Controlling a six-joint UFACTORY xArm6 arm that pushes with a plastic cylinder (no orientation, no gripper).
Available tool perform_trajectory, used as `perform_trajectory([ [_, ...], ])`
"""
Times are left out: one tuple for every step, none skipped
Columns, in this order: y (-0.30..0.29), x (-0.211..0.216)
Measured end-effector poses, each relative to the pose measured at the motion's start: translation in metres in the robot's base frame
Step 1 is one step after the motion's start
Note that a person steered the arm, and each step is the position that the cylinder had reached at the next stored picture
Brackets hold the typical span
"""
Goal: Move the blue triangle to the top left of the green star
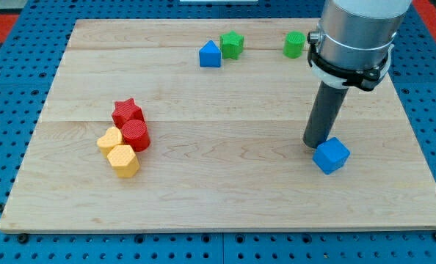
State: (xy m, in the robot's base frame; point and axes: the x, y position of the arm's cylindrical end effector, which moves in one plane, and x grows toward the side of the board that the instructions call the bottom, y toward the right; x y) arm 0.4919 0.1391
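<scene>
Pale wooden board [225, 183] on a blue pegboard bench [5, 88], red strips showing at the view's top corners. Wide bare wood across the middle and along the view's bottom edge.

Blue triangle [210, 55] near the view's top edge, just left of the green star [232, 45], touching or almost touching it; cannot tell which. Narrow strip of bare board between that pair and the top edge, much more room to their left. Second green block [294, 45], rounded in outline, further right along the same edge, well apart from the star, partly beside the arm's grey housing.

Dark rod down at the view's right, my tip [318, 144] touching or just beside the upper left corner of a blue cube [331, 155]. No hand on this rig, only the rod, holding nothing.

Cluster of 4 at the view's left: red star [127, 112], red cylinder [136, 136] just below it, a yellow heart and a yellow hexagonal block [110, 140] [123, 160] packed against them. Well apart from the tip and from every edge.
</scene>
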Motion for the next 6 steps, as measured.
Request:
perform_trajectory([
  [0.002,0.009],
  [-0.019,-0.035],
  [-0.065,-0.117],
  [-0.124,-0.167],
  [-0.153,-0.2],
  [-0.152,-0.233],
])
